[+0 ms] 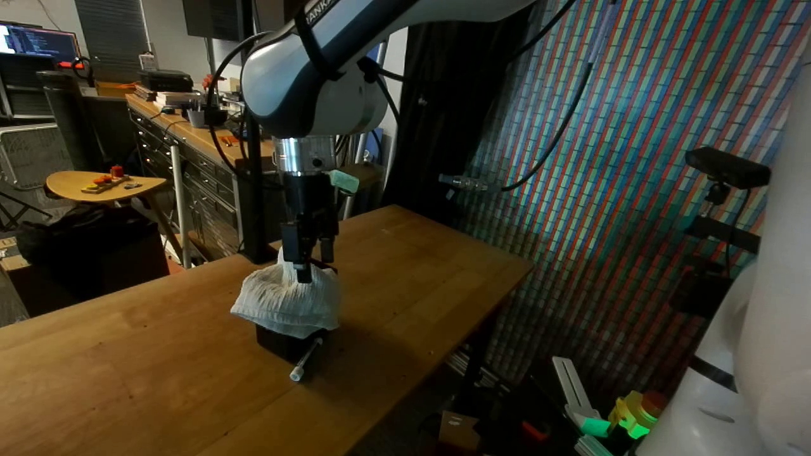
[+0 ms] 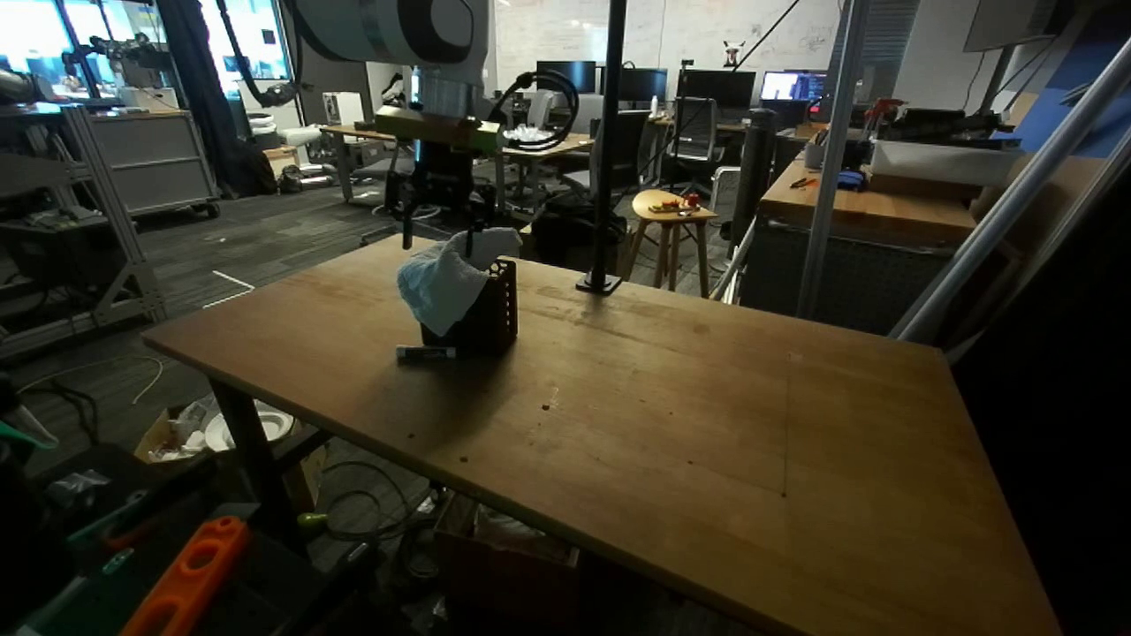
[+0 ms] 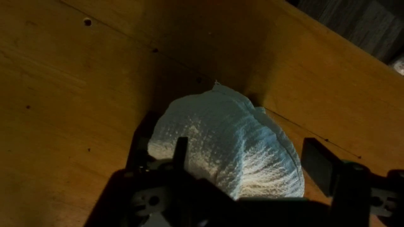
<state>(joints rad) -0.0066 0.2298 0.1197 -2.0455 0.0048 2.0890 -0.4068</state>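
The pale blue-white cloth (image 1: 285,305) in front of you lies in a crumpled mound over a black basket (image 2: 505,309), hanging down its side while a stretch of perforated wall shows bare. Your fingers (image 3: 317,167) stand wide apart at the top of the mound, clamped on nothing; whether a tip brushes the fabric, you cannot tell. Just beside the basket's foot you have a marker (image 2: 426,353) lying flat.

All this rests on your wooden desk (image 2: 671,397), its honey-brown top marked with seams, small dark holes and faint scuffs, and shadowed around the basket. A black post (image 2: 610,150) rises from a plate near the edge.

Past the desk you see a wooden stool (image 1: 66,185) carrying small coloured pieces (image 1: 104,183), a dark drawer cabinet (image 1: 206,190) with a cluttered wood top, monitors (image 2: 642,84) and a scribbled whiteboard (image 2: 565,35). Grey flooring (image 2: 309,212) spreads below. In an exterior view, a multicoloured striped panel (image 1: 602,221) stands beyond the desk.
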